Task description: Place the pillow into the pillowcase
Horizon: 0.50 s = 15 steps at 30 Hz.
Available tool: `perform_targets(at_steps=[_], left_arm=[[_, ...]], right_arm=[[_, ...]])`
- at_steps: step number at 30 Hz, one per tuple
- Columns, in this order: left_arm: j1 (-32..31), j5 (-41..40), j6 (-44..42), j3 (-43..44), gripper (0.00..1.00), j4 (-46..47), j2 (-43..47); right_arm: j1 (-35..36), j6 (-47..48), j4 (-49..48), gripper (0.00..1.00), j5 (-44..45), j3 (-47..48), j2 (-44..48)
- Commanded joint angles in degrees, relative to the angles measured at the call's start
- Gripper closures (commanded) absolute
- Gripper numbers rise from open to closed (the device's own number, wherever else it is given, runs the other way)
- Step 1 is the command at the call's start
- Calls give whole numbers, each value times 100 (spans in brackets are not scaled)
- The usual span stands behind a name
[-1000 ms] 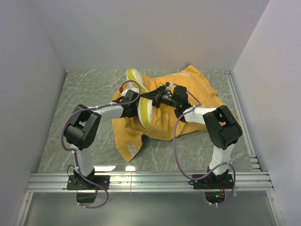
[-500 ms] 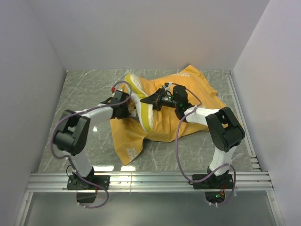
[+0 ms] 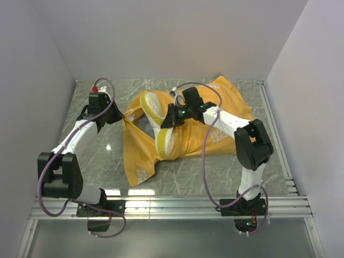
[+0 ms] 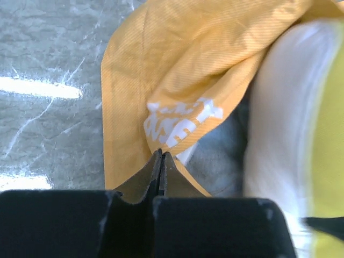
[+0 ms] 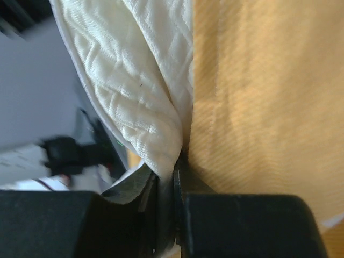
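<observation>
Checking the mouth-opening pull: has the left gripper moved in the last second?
Yes: the left gripper has swung left toward the left wall, pulling the pillowcase edge away from the pillow.

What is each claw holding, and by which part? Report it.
Left claw pinches the pillowcase by its hemmed edge; right claw pinches the pillow by a fold of its fabric.

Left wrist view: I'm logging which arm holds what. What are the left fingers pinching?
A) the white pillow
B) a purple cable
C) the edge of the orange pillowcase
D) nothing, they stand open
C: the left fingers are shut on the edge of the orange pillowcase, while the pillow lies off to one side, outside their grip.
</observation>
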<state>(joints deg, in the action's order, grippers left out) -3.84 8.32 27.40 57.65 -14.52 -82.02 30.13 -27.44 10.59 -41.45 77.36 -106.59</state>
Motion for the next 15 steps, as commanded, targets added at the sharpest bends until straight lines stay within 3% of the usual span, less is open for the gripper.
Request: perform_targets(at_steps=[1,6,15], left_arm=[[366,73,-296,413,100,854,134],[507,995,-130,625,100,1162,265],[691,1321,2,792,100,1556,423]], right_arm=[[493,2048,2894,100,93,261,-651],[1055,2682,3634,100,163,648,-1215],[1364,3298,4460,100,936,789,-1655]])
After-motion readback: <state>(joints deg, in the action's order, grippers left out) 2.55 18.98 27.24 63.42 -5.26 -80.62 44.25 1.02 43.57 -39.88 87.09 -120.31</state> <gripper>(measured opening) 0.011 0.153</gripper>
